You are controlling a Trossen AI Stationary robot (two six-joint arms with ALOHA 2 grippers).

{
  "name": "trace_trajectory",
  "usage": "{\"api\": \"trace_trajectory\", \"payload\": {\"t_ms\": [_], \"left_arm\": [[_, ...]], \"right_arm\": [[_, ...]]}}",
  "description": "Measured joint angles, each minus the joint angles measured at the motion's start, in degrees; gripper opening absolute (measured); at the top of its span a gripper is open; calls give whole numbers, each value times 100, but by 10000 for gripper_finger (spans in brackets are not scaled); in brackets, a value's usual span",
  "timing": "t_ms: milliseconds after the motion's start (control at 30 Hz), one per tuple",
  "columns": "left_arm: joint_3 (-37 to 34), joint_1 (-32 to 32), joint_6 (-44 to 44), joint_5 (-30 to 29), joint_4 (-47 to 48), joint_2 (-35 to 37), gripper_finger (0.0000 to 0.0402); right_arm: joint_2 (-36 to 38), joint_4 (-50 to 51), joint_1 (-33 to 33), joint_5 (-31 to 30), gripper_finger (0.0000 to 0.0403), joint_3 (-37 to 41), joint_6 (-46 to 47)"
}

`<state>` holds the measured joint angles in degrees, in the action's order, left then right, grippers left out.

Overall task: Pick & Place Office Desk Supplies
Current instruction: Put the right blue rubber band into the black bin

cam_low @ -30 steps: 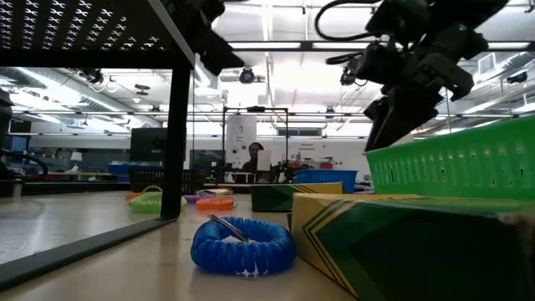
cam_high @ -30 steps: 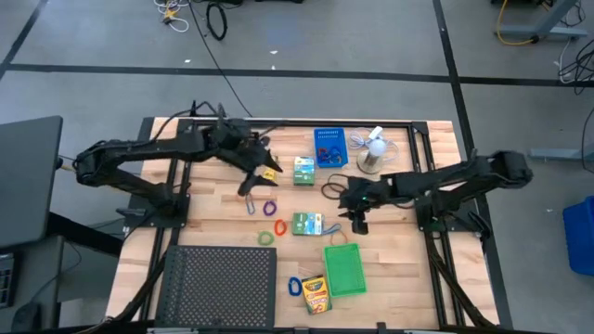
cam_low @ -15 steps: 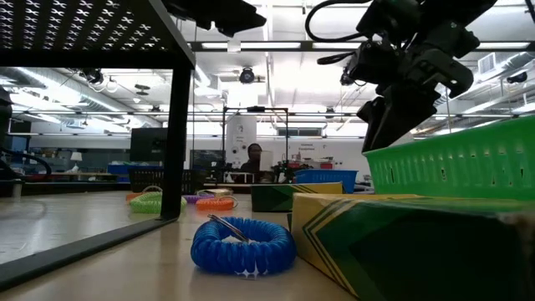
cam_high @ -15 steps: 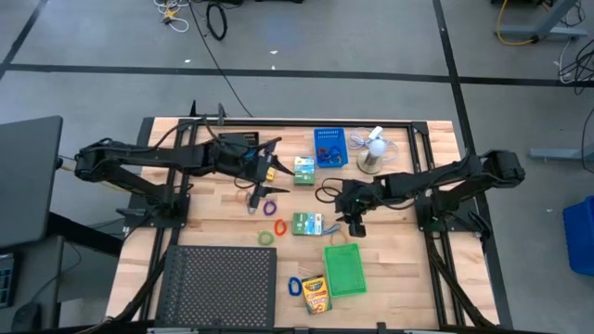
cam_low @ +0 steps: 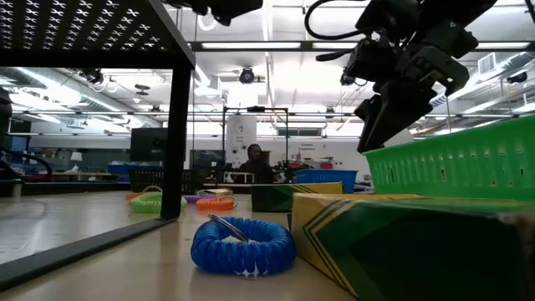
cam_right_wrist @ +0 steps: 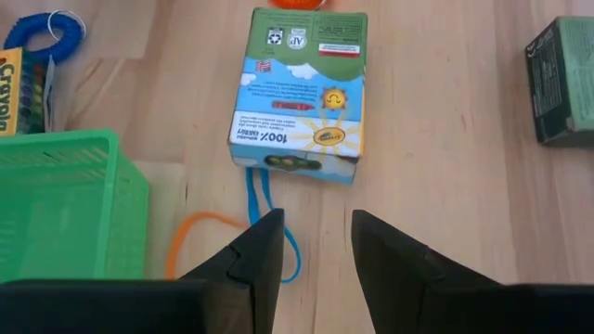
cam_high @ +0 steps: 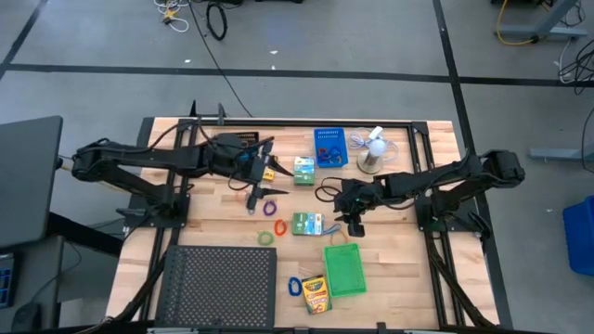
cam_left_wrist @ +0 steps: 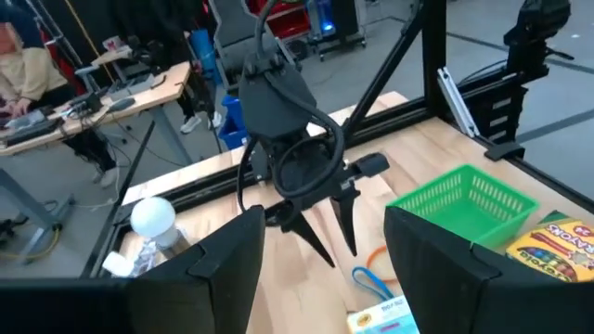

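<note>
My right gripper [cam_high: 355, 225] hangs open, fingers pointing down, over a blue rubber-band loop [cam_right_wrist: 271, 215] and an orange loop [cam_right_wrist: 190, 237] lying flat beside a green-white box [cam_right_wrist: 299, 93]. The green bin [cam_high: 344, 269] and the yellow crayon box [cam_high: 316, 294] stand nearer the table's near edge. My left gripper [cam_high: 263, 170] is open and raised over the table's middle left, with a small yellow thing [cam_high: 268, 173] on the wood below it. Its wrist view looks level across at the right gripper [cam_left_wrist: 320, 218]. A second green-white box [cam_high: 303, 171] lies beside it.
A blue bin [cam_high: 329, 147] and a white lamp [cam_high: 371, 153] stand near the far edge. Purple [cam_high: 270, 207], orange [cam_high: 279, 225] and green [cam_high: 266, 238] loops lie mid-table. A blue coil [cam_high: 294, 286] lies by the crayon box. The black mesh tray [cam_high: 218, 288] fills the near left.
My left gripper has risen and tipped from a downward slant to about level, its fingers reaching a little toward the table's right. My right gripper has shifted slightly toward the table's left, still pointing down. Nothing on the table has moved.
</note>
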<state>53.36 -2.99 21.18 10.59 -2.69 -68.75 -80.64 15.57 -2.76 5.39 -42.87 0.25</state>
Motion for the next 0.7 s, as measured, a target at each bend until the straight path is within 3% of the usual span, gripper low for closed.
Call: {"api": "trace_trajectory", "payload": {"t_ms": [100, 200, 333, 533, 700], "left_arm": [[0, 106, -71, -471, 561, 310, 229], [-133, 255, -83, -547, 829, 671, 229], [-1024, 407, -39, -457, -170, 1273, 229], [-2497, 320, -563, -1377, -1895, 2221, 229], [-2924, 330, -776, -1402, -2052, 2400, 229]], "right_arm": [[0, -33, 0, -2, 137, 0, 3], [0, -107, 0, -2, 137, 0, -4], [0, -153, 0, -4, 137, 0, -44], [0, -171, 0, -19, 137, 4, -94], [2, -181, 0, -20, 137, 4, -76]]}}
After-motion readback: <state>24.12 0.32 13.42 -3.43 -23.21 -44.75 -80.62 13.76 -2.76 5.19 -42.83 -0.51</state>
